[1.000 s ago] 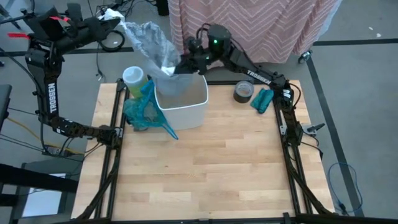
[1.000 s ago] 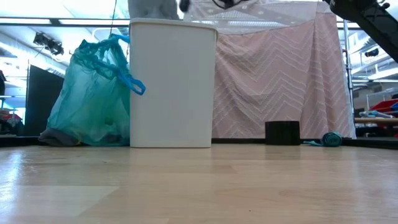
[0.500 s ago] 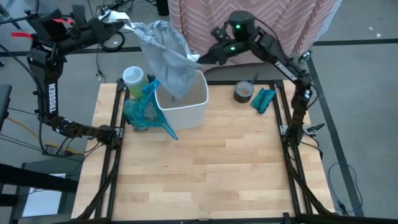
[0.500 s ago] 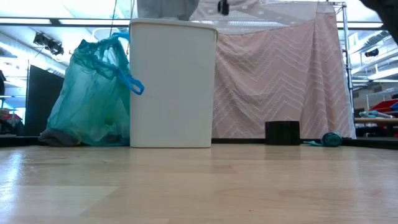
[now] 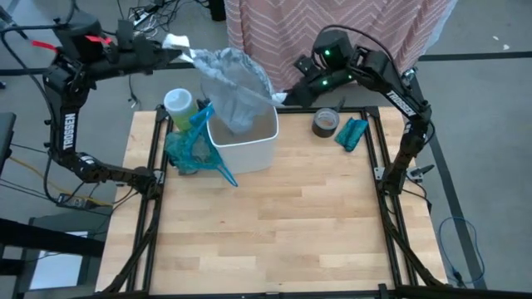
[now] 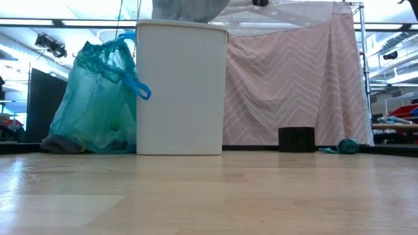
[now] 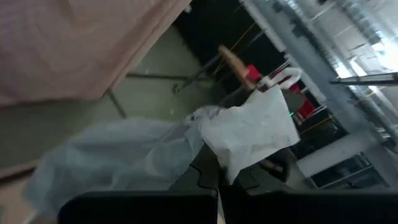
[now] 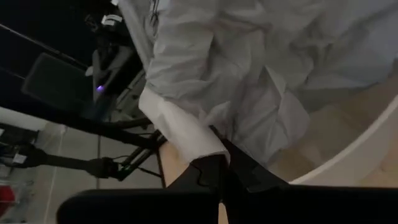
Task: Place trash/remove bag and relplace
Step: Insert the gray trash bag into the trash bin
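**Fresh liner stretched above the bin mouth**

The grey liner (image 5: 229, 87) hangs between both arms, its mouth stretched left to right over the white bin (image 5: 247, 145). The left gripper (image 5: 176, 50) pinches the far-left edge; the right gripper (image 5: 281, 98) pinches the right edge, nearer the rim. The tied teal bag (image 5: 189, 143) sits left of the bin.

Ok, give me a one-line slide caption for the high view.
Both hands, left hand and right hand, stretch a grey bag open above the white bin; tied teal bag sits beside it.
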You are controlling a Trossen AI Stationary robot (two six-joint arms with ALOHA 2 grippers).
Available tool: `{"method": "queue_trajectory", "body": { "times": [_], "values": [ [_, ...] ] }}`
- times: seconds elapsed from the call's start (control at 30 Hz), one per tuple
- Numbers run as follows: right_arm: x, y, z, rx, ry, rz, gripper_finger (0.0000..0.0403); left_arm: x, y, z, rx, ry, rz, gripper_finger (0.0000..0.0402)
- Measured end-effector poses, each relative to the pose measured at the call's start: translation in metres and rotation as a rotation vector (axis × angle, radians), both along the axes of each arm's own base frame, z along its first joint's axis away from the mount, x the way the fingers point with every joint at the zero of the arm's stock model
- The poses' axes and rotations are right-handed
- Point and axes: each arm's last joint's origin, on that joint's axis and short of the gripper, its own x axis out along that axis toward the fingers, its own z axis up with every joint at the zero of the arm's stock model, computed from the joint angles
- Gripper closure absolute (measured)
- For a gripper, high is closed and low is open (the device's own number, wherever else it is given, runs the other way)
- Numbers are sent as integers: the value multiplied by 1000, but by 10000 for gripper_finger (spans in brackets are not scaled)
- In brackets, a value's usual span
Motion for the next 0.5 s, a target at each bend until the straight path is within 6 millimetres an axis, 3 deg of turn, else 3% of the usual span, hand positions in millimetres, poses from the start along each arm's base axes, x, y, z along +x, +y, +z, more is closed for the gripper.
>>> {"method": "queue_trajectory", "body": {
  "times": [0.27, 0.5],
  "values": [
    [3, 14, 2, 78, -9, 69, 403, 10, -11, -16, -149, 107, -23, 398],
    [-7, 27, 11, 85, -19, 60, 403, 19, -20, -16, -251, 78, -91, 398]
  ]
}}
